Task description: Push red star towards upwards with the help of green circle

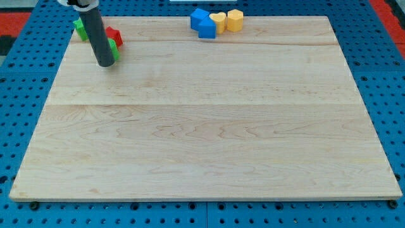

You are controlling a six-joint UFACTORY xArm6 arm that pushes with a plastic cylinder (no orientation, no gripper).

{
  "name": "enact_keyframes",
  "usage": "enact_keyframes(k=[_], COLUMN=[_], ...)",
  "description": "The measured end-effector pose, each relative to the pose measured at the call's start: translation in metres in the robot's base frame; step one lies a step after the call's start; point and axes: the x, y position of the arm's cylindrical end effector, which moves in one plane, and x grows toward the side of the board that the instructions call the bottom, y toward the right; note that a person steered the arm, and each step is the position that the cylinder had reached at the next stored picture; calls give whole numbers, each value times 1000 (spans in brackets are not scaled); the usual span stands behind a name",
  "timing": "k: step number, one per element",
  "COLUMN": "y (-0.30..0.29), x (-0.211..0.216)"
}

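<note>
Camera view: pale wooden counter [202, 126] on blue pegboard. Dark rod, no jaws fitted, so no jaw state to tell; my tip [105, 64] rests near counter's top-left corner. Green circle block [113, 49] touches tip's right side, partly hidden. Red star block [113, 35] sits just above it, touching. Another green block [80, 29] up-left, behind rod. Far right of tip: two blue blocks [203, 23], yellow heart block [218, 22], yellow block [235, 20], clustered.

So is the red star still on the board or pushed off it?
On the board: the red star sits inside the top-left corner, partly hidden behind the rod, my tip just below it.
</note>
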Motion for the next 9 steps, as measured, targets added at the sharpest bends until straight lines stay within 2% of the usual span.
enact_keyframes(k=[6, 8, 9], y=[-17, -7, 41], x=[-68, -47, -47])
